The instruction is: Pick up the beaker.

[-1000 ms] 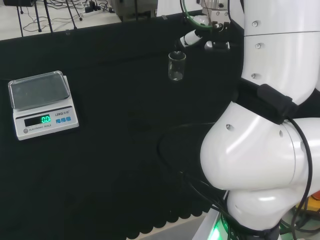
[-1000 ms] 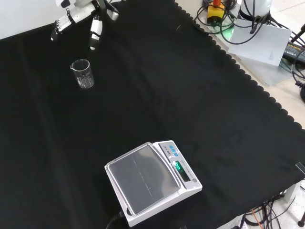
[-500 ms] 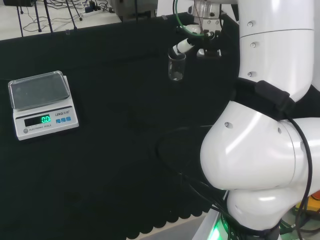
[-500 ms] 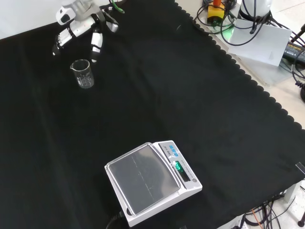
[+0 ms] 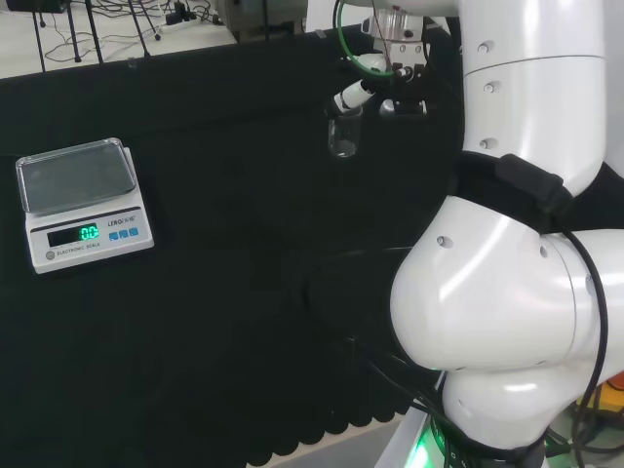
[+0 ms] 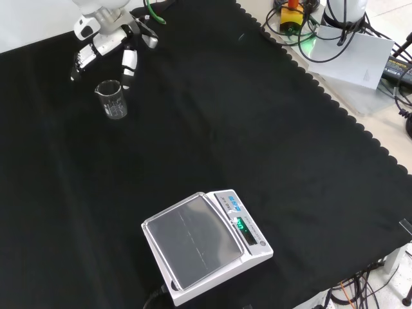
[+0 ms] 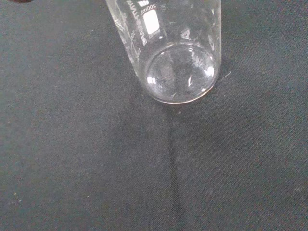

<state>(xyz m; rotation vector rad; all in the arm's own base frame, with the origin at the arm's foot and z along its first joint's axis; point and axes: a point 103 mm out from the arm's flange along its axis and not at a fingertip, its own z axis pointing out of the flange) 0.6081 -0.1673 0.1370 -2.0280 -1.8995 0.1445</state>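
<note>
i see the clear glass beaker (image 6: 113, 99) standing upright on the black cloth (image 6: 244, 116), near the top left in the front view and toward the far side, left of the white arm links (image 5: 507, 292), in the head view. the hand (image 6: 106, 45) hangs just above and behind it in the front view, fingers (image 6: 128, 62) spread apart and pointing down on either side of the rim; i can't tell whether any fingertip touches the glass. in the wrist view the beaker's round base sits flat on the cloth, and white graduation marks and a white label patch run up its wall. a white digital scale (image 6: 205, 244) with a steel pan sits well apart from the beaker, at the lower middle of the front view, its green display lit.
</note>
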